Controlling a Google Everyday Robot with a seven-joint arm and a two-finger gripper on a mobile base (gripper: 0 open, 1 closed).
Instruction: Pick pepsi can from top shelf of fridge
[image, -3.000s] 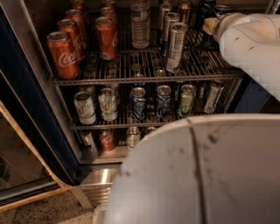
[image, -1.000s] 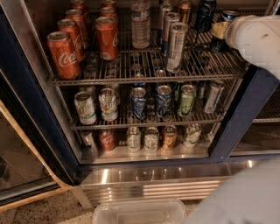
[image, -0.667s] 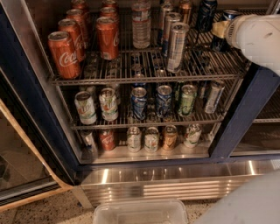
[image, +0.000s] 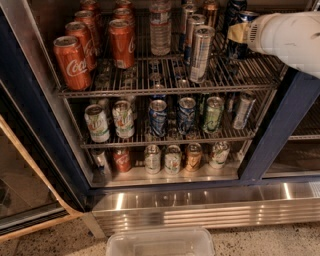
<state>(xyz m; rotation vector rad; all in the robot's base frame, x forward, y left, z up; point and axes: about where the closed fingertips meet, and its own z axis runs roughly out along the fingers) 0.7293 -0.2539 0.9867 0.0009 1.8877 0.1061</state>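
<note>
The fridge (image: 200, 210) stands open in front of me. Its top shelf (image: 165, 91) is a wire rack. At the shelf's right end stands the pepsi can (image: 236, 49), dark navy with a silver rim, and a second dark can (image: 233, 10) stands behind it. My white arm (image: 290, 40) reaches in from the upper right. The gripper (image: 239, 33) is at the pepsi can's upper part, right against it, and the arm hides most of it.
Red Coca-Cola cans (image: 72, 62) fill the top shelf's left side. A clear bottle (image: 160, 27) and tall slim silver cans (image: 201, 50) stand mid-shelf. Mixed cans (image: 186, 114) line the lower racks. A clear plastic tub (image: 160, 242) lies on the floor. The glass door (image: 25, 190) hangs open at left.
The white robot body that filled the lower right has dropped out of view. The arm has stayed at the top shelf's right end by the dark can.
</note>
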